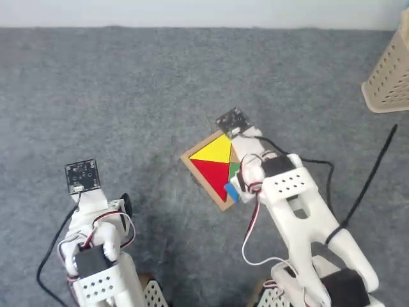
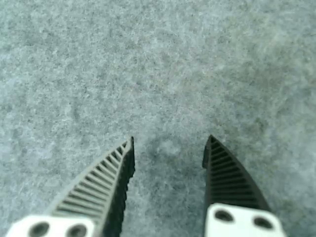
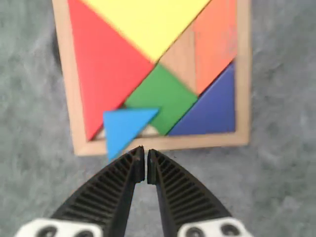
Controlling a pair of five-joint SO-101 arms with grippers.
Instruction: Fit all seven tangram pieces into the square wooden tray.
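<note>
The square wooden tray (image 3: pixel 242 74) (image 1: pixel 192 160) lies on grey carpet. In it sit a red triangle (image 3: pixel 101 74), a yellow triangle (image 3: pixel 148 22), an orange piece (image 3: pixel 215 44), a green square (image 3: pixel 165 94) and a dark blue triangle (image 3: pixel 212 108). Between yellow, green and orange, a small patch of bare wood (image 3: pixel 177 61) shows. A light blue triangle (image 3: pixel 121 128) (image 1: pixel 231 190) lies askew, overlapping the tray's near rim. My right gripper (image 3: pixel 146 154) is shut and holds nothing, its tips just outside that rim beside the light blue triangle's corner. My left gripper (image 2: pixel 171 139) stands open over bare carpet.
A beige slotted basket (image 1: pixel 390 70) stands at the far right edge. A black cable (image 1: pixel 370 176) runs along the right side. The left arm (image 1: pixel 96 224) sits well to the left of the tray, with open carpet between them.
</note>
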